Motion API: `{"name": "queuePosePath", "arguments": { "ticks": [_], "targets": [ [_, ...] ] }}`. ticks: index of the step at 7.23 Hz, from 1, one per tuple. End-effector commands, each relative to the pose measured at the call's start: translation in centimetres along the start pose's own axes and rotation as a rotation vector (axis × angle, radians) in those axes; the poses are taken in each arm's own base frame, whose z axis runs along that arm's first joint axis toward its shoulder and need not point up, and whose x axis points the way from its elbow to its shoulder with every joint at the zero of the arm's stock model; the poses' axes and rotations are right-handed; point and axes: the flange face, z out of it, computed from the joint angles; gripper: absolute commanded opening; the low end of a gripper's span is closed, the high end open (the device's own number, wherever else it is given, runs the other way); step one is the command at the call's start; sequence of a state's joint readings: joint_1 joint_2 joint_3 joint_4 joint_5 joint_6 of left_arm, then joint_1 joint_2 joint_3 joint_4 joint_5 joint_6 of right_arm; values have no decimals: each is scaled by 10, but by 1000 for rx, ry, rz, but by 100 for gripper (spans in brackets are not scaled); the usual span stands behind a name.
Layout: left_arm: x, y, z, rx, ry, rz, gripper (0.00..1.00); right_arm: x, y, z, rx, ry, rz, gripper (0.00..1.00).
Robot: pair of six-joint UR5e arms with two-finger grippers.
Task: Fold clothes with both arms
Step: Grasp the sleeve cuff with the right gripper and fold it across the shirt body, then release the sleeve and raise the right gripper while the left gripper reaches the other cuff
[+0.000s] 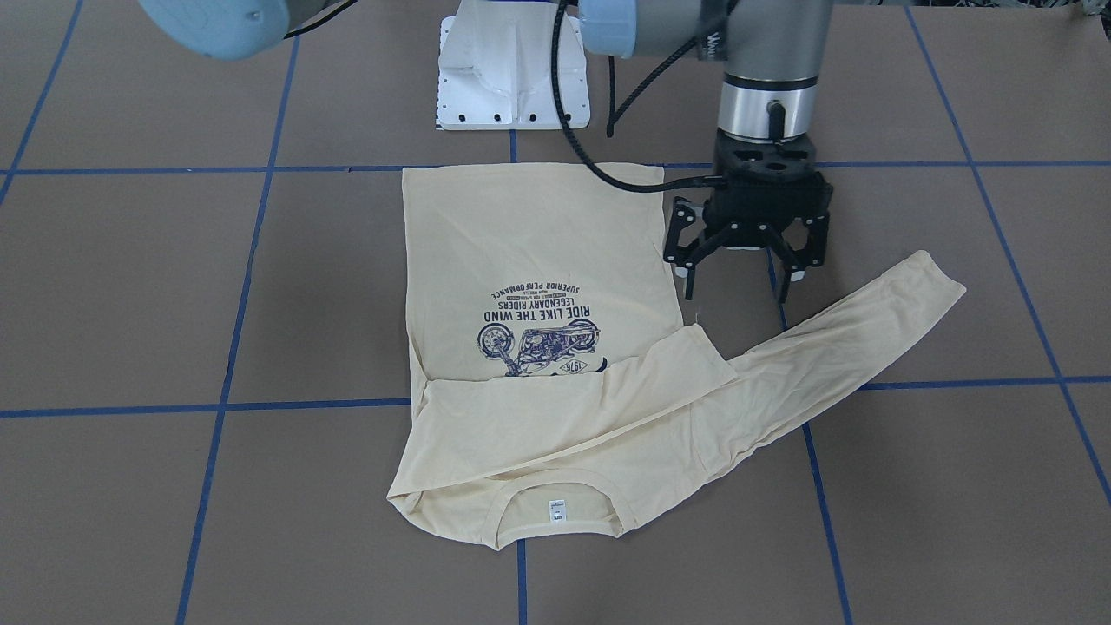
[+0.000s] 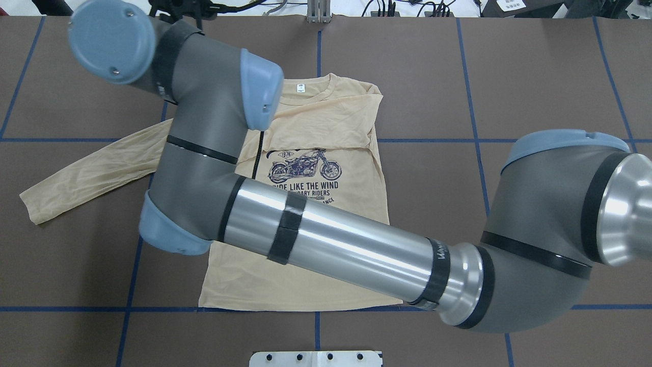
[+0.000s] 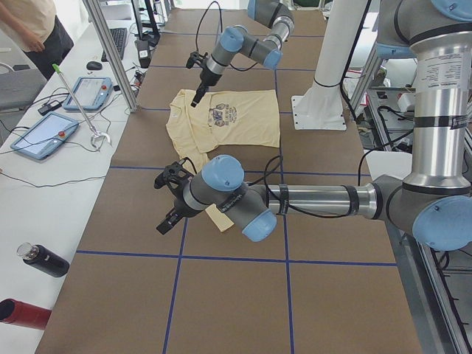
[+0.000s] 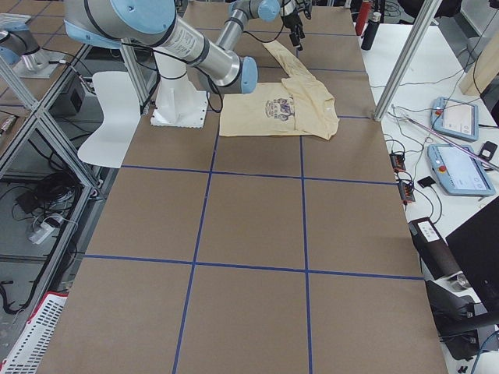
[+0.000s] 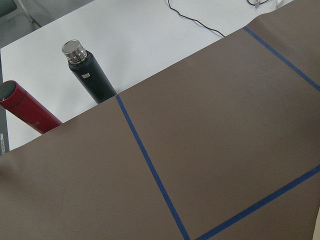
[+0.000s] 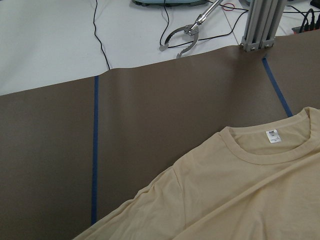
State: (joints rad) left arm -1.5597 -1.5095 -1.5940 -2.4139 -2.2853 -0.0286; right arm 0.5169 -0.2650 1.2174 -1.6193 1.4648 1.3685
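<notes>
The cream long-sleeved T-shirt (image 1: pixel 521 234) lies flat and print-up on the brown table, neck label toward the operators' side. One sleeve is folded across the chest (image 1: pixel 564 408). The other sleeve (image 1: pixel 868 330) stretches out toward the robot's left, also seen in the overhead view (image 2: pixel 91 168). My right gripper (image 1: pixel 738 276) hangs open well above the table between the shirt's body and that sleeve, holding nothing. My left gripper hovers above bare table beyond that sleeve. It shows clearly only in the side view, empty, and I cannot tell whether it is open or closed. The right wrist view shows the collar (image 6: pixel 260 150).
The white pedestal base (image 1: pixel 512 69) stands behind the hem. A black bottle (image 5: pixel 90 75) and a red bottle (image 5: pixel 27 112) lie past the table's left end. A metal post (image 6: pixel 260 25) and a claw tool (image 6: pixel 182 37) sit beyond the far edge. A person (image 3: pixel 29 29) stands there.
</notes>
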Motion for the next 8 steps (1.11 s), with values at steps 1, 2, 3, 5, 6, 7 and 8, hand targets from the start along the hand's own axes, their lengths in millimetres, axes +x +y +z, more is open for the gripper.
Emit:
{"name": "queuePosePath", "arguments": {
  "ticks": [1, 2, 3, 5, 6, 7, 8],
  "targets": [
    [32, 31, 37, 0, 66, -69, 100, 136, -20, -4, -50, -3, -99, 100],
    [51, 57, 42, 38, 68, -105, 100, 219, -30, -11, -66, -21, -178, 100],
    [77, 75, 53, 51, 91, -101, 100, 295, -41, -20, -85, -23, -264, 100],
    [104, 104, 65, 18, 124, -66, 100, 425, -54, -32, -145, 8, -388, 100],
    [113, 119, 67, 13, 122, -48, 100, 473, -60, -34, -161, 0, -421, 100],
    [125, 123, 77, 1, 117, -67, 100, 538, -60, -24, -157, -46, -447, 100],
    [145, 126, 95, -12, 95, -100, 100, 599, -65, -20, -169, -108, -456, 100]
  ]
}}
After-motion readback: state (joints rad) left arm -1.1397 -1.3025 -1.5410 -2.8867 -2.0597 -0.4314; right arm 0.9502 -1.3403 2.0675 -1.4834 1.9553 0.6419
